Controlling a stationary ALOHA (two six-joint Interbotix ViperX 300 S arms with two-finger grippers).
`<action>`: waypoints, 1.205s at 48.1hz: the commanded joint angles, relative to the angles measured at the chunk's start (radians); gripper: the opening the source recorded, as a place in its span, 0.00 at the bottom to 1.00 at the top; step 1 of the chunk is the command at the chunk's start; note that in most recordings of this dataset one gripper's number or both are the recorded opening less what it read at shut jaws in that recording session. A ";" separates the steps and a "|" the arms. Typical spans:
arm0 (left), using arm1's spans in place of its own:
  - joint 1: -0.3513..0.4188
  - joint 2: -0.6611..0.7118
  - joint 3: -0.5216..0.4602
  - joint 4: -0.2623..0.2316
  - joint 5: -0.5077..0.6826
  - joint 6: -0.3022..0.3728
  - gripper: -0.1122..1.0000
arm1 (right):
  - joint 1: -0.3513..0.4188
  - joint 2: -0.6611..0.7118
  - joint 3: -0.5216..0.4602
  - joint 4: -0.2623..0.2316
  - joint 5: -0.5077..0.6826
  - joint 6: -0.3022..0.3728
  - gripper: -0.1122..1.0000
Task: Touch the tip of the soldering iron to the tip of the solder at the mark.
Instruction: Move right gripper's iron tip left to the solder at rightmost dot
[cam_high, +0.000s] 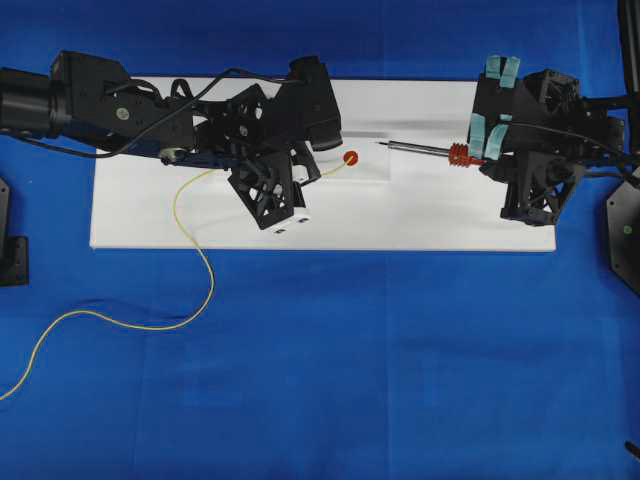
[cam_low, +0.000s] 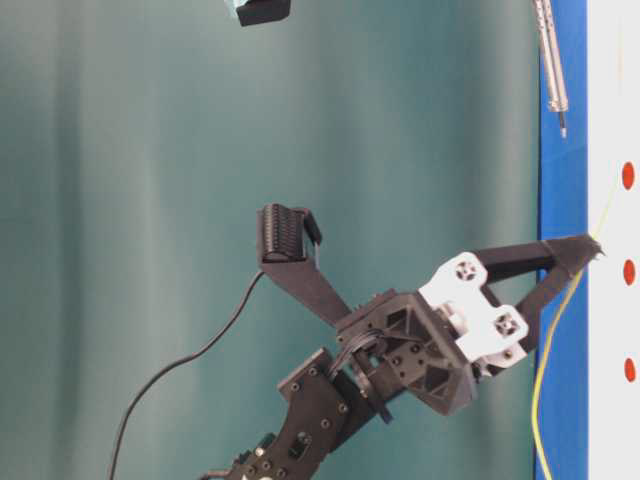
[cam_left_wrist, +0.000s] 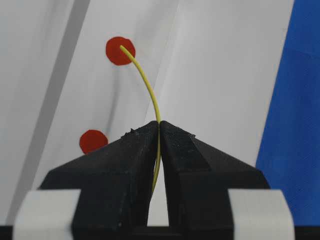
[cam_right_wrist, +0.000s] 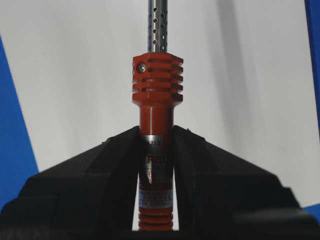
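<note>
The solder (cam_high: 190, 240) is a thin yellow wire trailing off the board to the left. My left gripper (cam_high: 314, 178) is shut on the solder (cam_left_wrist: 148, 87) near its end. The free end curves up and its tip lies on the red mark (cam_left_wrist: 115, 54). In the overhead view this mark (cam_high: 350, 157) sits just right of the gripper. My right gripper (cam_right_wrist: 156, 132) is shut on the orange-red handle of the soldering iron (cam_right_wrist: 157, 80). The soldering iron (cam_high: 425, 150) points left. Its dark tip stands a short way right of the mark, apart from the solder.
A white board (cam_high: 420, 215) lies on blue cloth (cam_high: 350, 380). A second red dot (cam_left_wrist: 93, 141) shows beside the left fingers. The table-level view shows three red dots in a row, the middle one (cam_low: 629, 271) by the left gripper (cam_low: 590, 245). Black mounts stand at both table sides.
</note>
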 joint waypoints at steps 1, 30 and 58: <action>0.000 -0.006 -0.017 0.002 -0.003 0.000 0.12 | 0.000 0.000 -0.012 -0.003 -0.009 0.000 0.18; 0.005 0.008 -0.012 0.002 0.003 -0.002 0.13 | 0.008 0.074 -0.049 -0.003 -0.040 0.000 0.18; 0.003 0.003 -0.003 0.002 0.003 -0.006 0.13 | 0.017 0.184 -0.080 -0.003 -0.081 0.002 0.18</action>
